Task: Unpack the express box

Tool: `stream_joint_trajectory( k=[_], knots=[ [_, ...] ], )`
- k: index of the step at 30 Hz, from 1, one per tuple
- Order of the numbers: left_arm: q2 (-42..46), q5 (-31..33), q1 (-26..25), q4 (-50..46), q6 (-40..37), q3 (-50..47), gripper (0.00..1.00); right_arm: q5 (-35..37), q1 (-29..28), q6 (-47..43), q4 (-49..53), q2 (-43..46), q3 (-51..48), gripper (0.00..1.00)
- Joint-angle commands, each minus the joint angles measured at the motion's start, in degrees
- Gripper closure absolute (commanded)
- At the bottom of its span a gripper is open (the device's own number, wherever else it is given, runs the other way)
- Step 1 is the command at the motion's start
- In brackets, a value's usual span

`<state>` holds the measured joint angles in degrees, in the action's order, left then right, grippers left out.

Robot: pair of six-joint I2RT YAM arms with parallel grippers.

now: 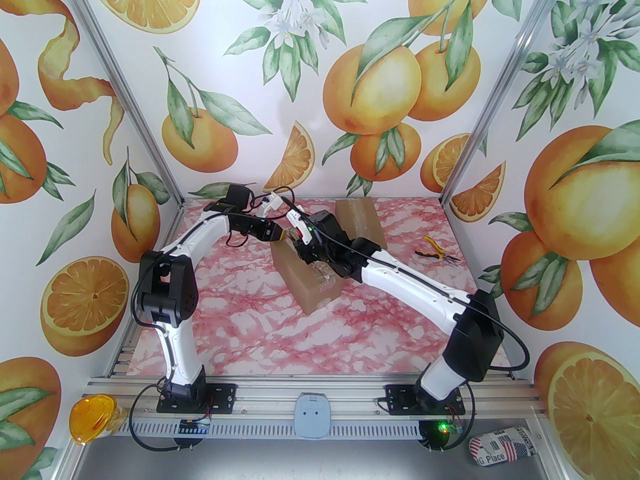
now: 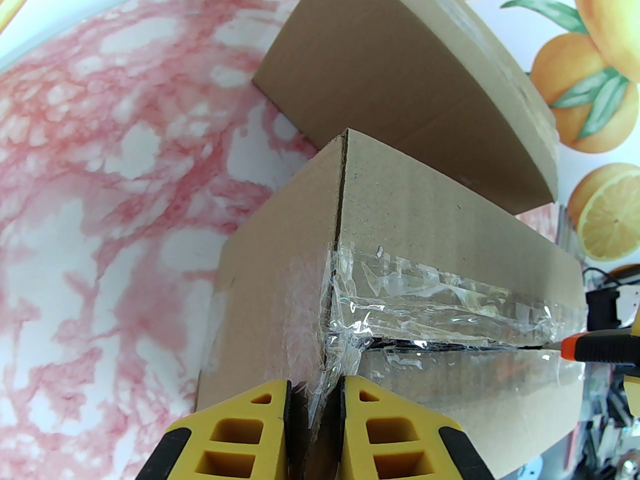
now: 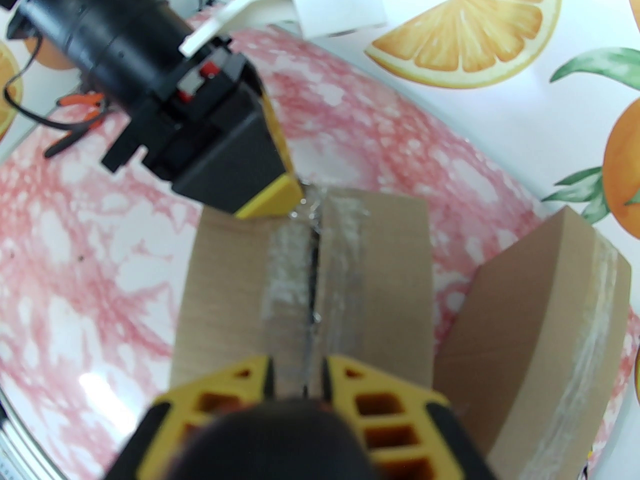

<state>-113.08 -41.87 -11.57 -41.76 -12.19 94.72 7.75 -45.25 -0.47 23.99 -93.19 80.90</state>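
The express box (image 1: 311,288) is a brown carton lying in the middle of the table, with clear tape along its top seam (image 2: 450,318). My left gripper (image 2: 315,408) is at the carton's far end, its yellow fingers (image 2: 250,418) shut on the taped end edge; it also appears in the top view (image 1: 280,234) and the right wrist view (image 3: 290,198). My right gripper (image 3: 298,383) hangs over the near end of the seam (image 3: 312,278), shut on a cutter with an orange and black handle (image 2: 600,349). The cutter's tip sits in the slit seam.
A second taped carton (image 1: 361,220) stands just behind the first, close to its far side (image 2: 400,93). Yellow-handled pliers (image 1: 434,253) lie at the right of the pink marble table (image 1: 250,333). Patterned walls close in the back and sides.
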Motion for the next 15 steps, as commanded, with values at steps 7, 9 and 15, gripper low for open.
stream_joint_trajectory(
  k=[7,9,15],
  knots=[
    [-2.6,13.6,1.6,-2.2,1.3,-1.3,1.00,2.7,-1.1,2.1,9.9,8.9,-7.6,1.00],
    [-2.5,13.7,1.6,-2.1,1.4,-1.4,1.00,3.0,-1.1,2.7,9.2,9.9,-8.5,1.00],
    [-1.5,14.9,1.5,-1.7,1.6,-2.7,1.00,5.6,-1.2,6.6,2.7,16.7,-14.0,1.00]
  ],
)
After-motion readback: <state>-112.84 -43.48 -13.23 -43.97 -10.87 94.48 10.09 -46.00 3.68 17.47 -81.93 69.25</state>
